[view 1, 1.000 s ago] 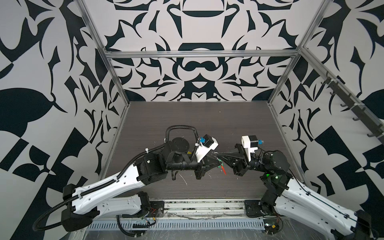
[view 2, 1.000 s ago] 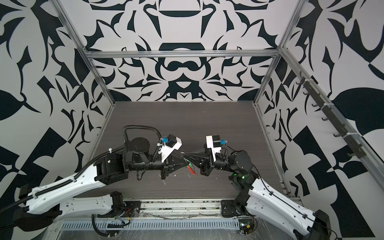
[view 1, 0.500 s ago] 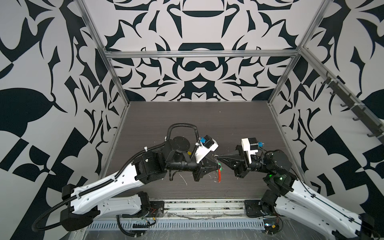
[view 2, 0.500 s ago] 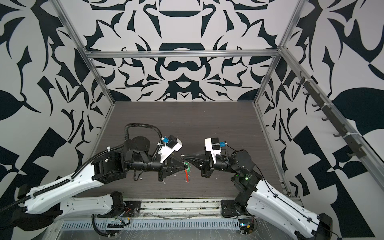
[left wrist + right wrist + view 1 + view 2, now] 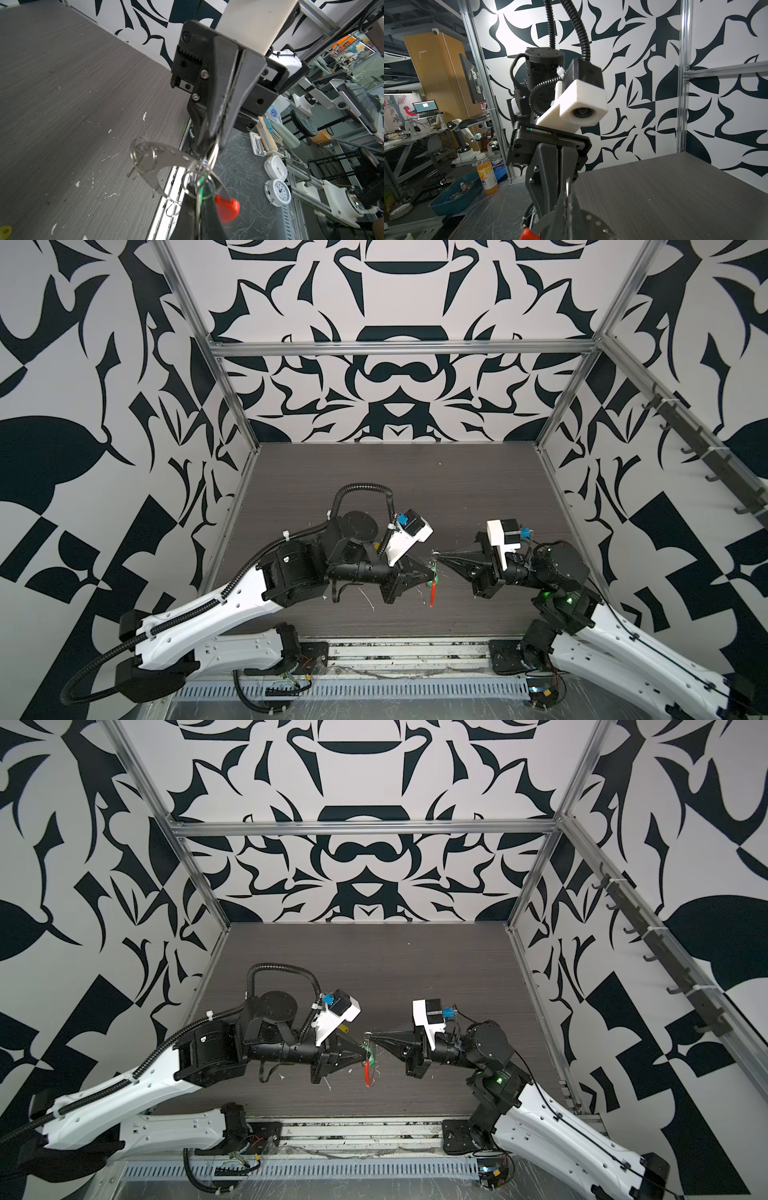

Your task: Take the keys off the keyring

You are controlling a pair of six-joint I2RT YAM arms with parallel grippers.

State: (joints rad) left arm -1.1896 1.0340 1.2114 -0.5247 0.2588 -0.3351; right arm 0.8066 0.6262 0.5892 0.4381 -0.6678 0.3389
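Observation:
My two grippers meet tip to tip above the front middle of the table. The left gripper (image 5: pixel 429 572) (image 5: pixel 365 1051) (image 5: pixel 198 197) is shut on the green tag (image 5: pixel 200 183) (image 5: pixel 371 1059) of a key. The right gripper (image 5: pixel 436 558) (image 5: pixel 368 1034) (image 5: pixel 567 194) is shut on the thin wire of the keyring (image 5: pixel 214 154). The keyring's red sleeve (image 5: pixel 433 593) (image 5: pixel 366 1073) (image 5: pixel 227 208) hangs straight down. A curved silvery strip with holes (image 5: pixel 158 152) and small split rings dangles from the bunch. A yellow-tagged key (image 5: pixel 343 1028) (image 5: pixel 5 230) lies on the table behind the left wrist.
The dark wood-grain table (image 5: pixel 415 489) is walled by patterned panels on three sides. An aluminium rail (image 5: pixel 395 649) runs along the front edge. Small white flecks (image 5: pixel 143 116) are scattered on the tabletop.
The red sleeve has swung from a slant to hanging straight down. The left arm has shifted slightly, and both grippers stay shut at the same meeting point.

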